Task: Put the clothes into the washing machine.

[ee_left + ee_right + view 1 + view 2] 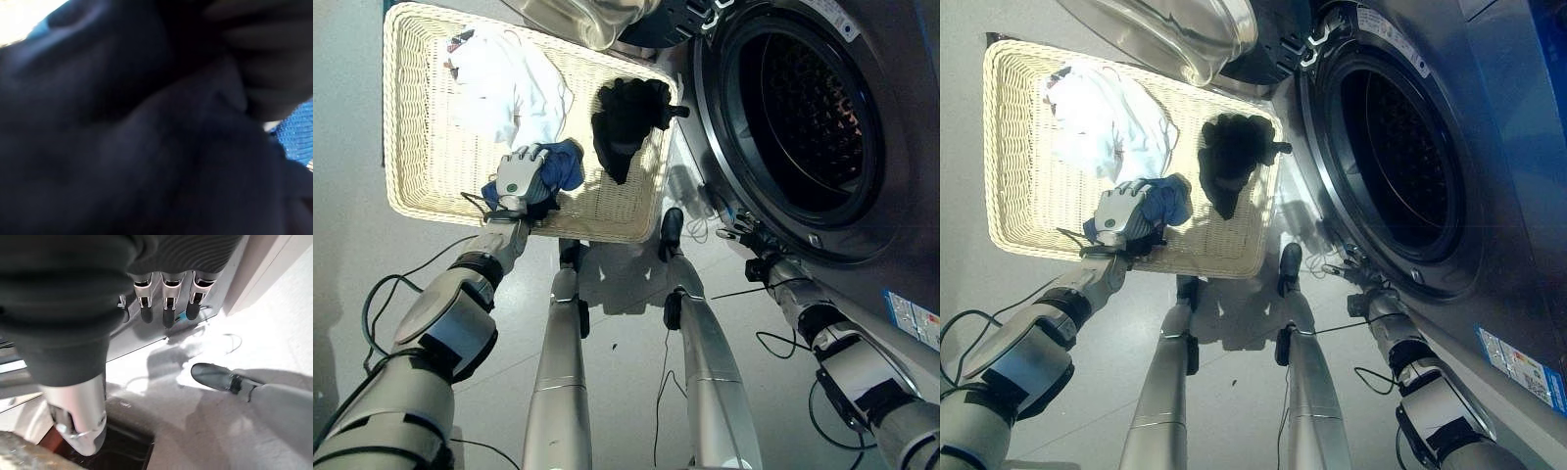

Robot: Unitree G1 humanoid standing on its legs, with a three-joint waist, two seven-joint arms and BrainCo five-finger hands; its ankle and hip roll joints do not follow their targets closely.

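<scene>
With my left hand (pixel 521 176) down on the blue garment (pixel 564 163) in the wicker basket (pixel 421 147), its fingers buried in cloth so I cannot tell their grip, and my right hand (pixel 166 301) hanging straight-fingered below the washing machine drum (pixel 803 117), I judge I'm picking up and must next lift toward the drum

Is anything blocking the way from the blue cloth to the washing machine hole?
Nothing visible blocks it. The left hand is on the blue cloth in the wicker basket. The washing machine's drum opening gapes with its door swung aside above the basket.
</scene>
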